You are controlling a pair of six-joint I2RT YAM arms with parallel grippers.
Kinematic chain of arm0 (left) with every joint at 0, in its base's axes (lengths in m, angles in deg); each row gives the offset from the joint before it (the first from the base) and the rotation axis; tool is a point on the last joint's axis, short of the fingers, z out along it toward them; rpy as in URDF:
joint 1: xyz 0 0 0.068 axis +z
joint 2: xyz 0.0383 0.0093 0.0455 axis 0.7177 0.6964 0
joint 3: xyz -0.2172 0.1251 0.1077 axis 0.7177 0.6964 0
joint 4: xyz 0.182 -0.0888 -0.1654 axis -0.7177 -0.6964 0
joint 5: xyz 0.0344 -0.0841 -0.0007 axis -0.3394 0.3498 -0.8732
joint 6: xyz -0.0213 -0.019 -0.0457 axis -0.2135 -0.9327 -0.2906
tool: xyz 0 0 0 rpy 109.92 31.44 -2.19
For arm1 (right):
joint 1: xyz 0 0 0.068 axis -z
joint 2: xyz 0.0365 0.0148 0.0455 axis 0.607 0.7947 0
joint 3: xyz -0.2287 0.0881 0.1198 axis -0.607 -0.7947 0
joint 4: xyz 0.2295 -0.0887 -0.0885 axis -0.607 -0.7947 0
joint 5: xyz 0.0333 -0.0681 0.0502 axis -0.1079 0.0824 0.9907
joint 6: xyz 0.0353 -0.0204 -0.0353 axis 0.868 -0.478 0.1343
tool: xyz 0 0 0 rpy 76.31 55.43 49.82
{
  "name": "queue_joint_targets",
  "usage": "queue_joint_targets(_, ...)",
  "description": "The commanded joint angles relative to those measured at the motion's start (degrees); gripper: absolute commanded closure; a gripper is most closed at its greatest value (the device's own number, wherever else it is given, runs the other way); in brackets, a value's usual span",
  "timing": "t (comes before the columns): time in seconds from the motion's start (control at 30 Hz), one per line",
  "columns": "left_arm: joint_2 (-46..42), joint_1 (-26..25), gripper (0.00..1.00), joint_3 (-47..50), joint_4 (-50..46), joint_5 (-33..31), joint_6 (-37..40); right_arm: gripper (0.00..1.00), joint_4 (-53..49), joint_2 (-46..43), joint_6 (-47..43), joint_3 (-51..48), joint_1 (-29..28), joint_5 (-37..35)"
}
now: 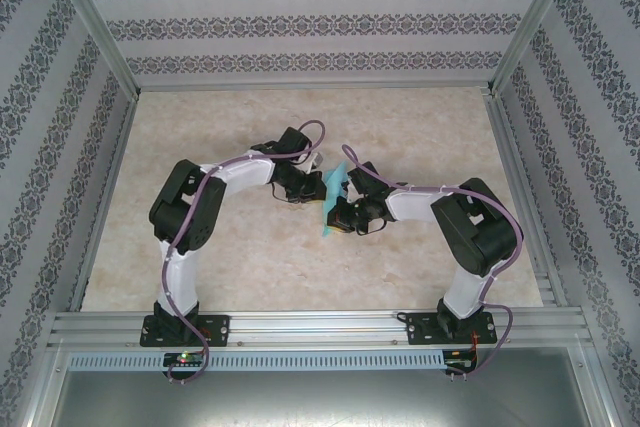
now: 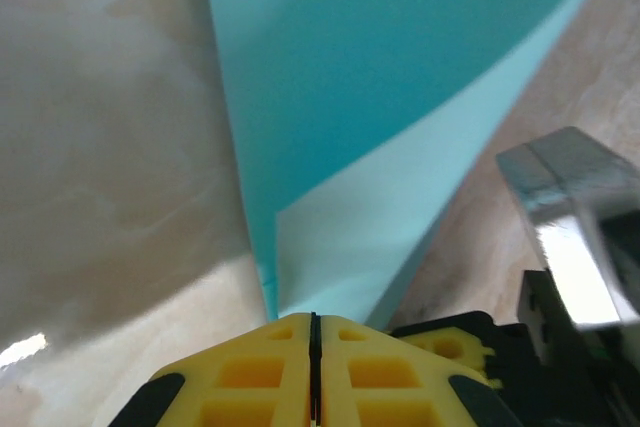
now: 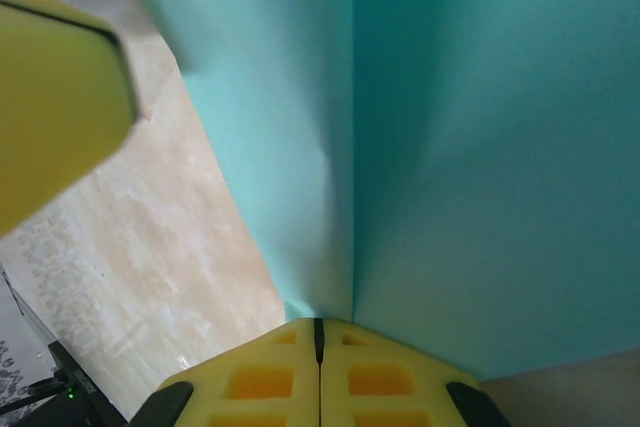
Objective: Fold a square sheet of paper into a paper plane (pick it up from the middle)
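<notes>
Both left gripper [image 2: 314,319] and right gripper [image 3: 319,323] pinch edges of folded paper [image 1: 333,199] over table [image 1: 250,267].

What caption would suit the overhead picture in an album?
Left arm and right arm meet, each with jaws shut on the turquoise paper sheet held on edge.

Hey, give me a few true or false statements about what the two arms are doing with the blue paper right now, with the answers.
1. The left gripper and the right gripper are both shut on the paper. True.
2. The paper lies flat on the table. False: it stands on edge, pinched between the two grippers.
3. A crease runs up the paper from the right gripper's fingertips. True.
4. The paper is red. False: it is turquoise.
</notes>
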Motion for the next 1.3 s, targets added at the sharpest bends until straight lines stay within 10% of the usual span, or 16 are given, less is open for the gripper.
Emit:
queue_joint_targets(0.0,2.0,-0.9,0.9,-2.4,1.8,2.3,-0.2,0.94,-6.3,0.3,-1.5,-1.5,-0.4,-3.9)
queue_joint_targets(1.27,12.2,-1.7,0.91,-4.4,-0.7,-2.2,4.9,0.86,-1.4,-6.6,1.6,-2.2,-0.3,-3.8)
